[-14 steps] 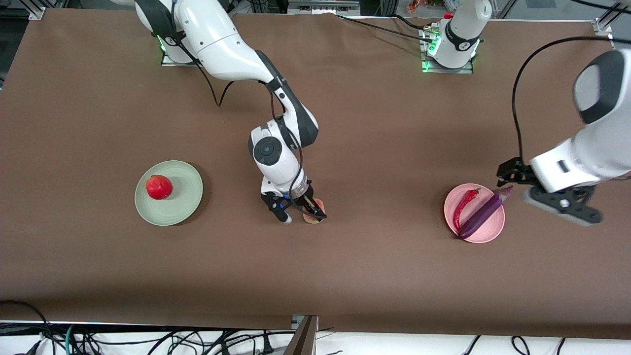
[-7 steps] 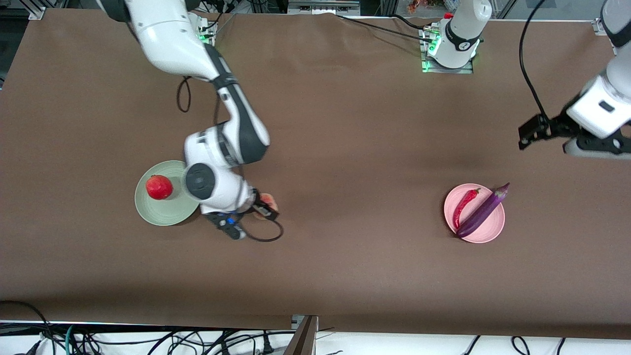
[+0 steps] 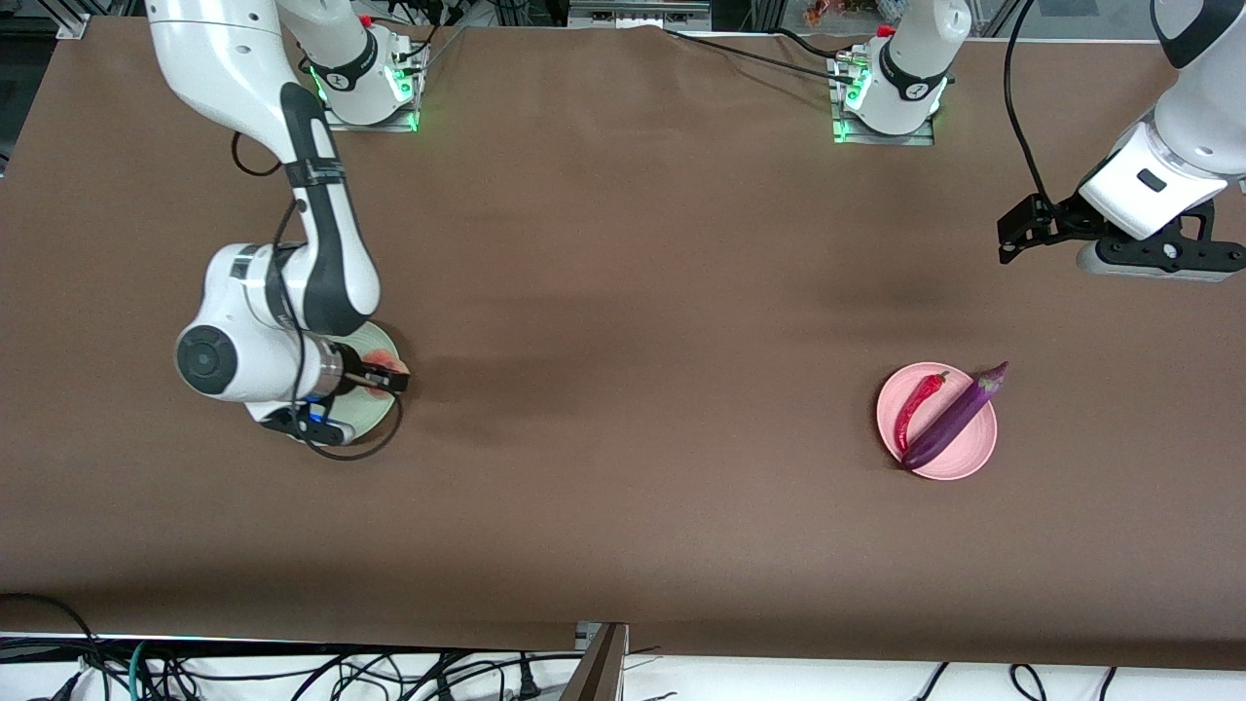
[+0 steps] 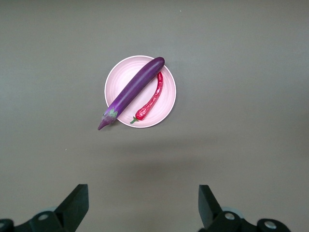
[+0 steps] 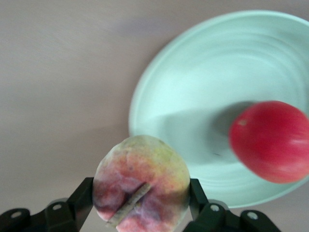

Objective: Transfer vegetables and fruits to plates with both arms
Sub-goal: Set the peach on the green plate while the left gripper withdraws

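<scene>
My right gripper (image 3: 385, 376) is shut on the pinkish-yellow peach (image 3: 388, 367) and holds it in the air over the rim of the pale green plate (image 3: 376, 417). In the right wrist view the peach (image 5: 141, 181) sits between the two black fingers, above the green plate (image 5: 193, 87), where the red pomegranate-like fruit (image 5: 269, 141) lies. The purple eggplant (image 3: 949, 419) and red chili (image 3: 916, 404) lie on the pink plate (image 3: 964, 460). My left gripper (image 3: 1154, 261) hangs open and holds nothing, high over bare table; its wrist view looks down on the eggplant (image 4: 133, 92) and chili (image 4: 152, 99).
Brown cloth covers the table. The two arm bases (image 3: 888, 92) stand along the edge farthest from the front camera. Cables lie below the edge nearest the front camera. The right arm's forearm hides most of the green plate in the front view.
The right arm has carried the peach from the middle of the table to over the green plate. The left arm has risen and drawn away from the pink plate.
</scene>
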Motion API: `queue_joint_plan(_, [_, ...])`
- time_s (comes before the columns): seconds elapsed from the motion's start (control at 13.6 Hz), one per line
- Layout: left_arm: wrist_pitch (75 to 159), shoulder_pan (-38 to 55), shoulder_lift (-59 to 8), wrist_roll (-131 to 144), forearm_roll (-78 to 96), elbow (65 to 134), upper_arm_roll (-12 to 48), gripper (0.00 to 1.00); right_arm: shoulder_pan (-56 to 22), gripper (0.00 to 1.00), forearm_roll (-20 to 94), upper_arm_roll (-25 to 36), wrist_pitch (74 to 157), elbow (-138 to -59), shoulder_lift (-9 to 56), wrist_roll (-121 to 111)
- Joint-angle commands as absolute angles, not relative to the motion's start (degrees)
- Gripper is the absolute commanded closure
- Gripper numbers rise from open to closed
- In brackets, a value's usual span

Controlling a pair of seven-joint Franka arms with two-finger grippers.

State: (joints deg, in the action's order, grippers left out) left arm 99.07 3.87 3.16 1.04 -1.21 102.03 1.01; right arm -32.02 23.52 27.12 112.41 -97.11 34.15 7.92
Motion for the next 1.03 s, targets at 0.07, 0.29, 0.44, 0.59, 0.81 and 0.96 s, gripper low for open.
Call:
queue_joint_plan(0.07, [99.1, 4.1, 3.5, 1.3, -0.5, 102.1, 1.1, 0.00, -31.5, 0.55, 24.4, 29.1, 114.9, -103.0, 31.3, -0.8])
queue_joint_plan(0.29, [99.1, 4.1, 3.5, 1.3, -0.5, 102.1, 1.1, 0.00, -29.9, 0.22, 24.5, 29.1, 115.6, -102.8, 32.2, -2.8])
queue_joint_plan(0.44, [99.1, 4.1, 3.5, 1.3, -0.5, 102.1, 1.1, 0.00, -29.9, 0.06, 24.5, 29.0, 115.6, -102.6, 32.1, -2.2])
queue_joint_plan(0.59, [99.1, 4.1, 3.4, 1.3, -0.5, 102.1, 1.1, 0.00, -30.0, 0.01, 24.5, 28.9, 115.5, -102.1, 32.1, -2.0])
queue_joint_plan(0.81, [99.1, 4.2, 3.3, 1.1, -0.6, 101.8, 1.1, 0.00, -30.1, 0.01, 24.5, 28.9, 114.7, -100.0, 31.9, -1.1])
queue_joint_plan(0.96, [99.1, 4.2, 3.3, 1.1, -0.6, 101.8, 1.1, 0.00, -30.3, 0.01, 24.3, 28.7, 114.5, -98.4, 31.8, 1.0])
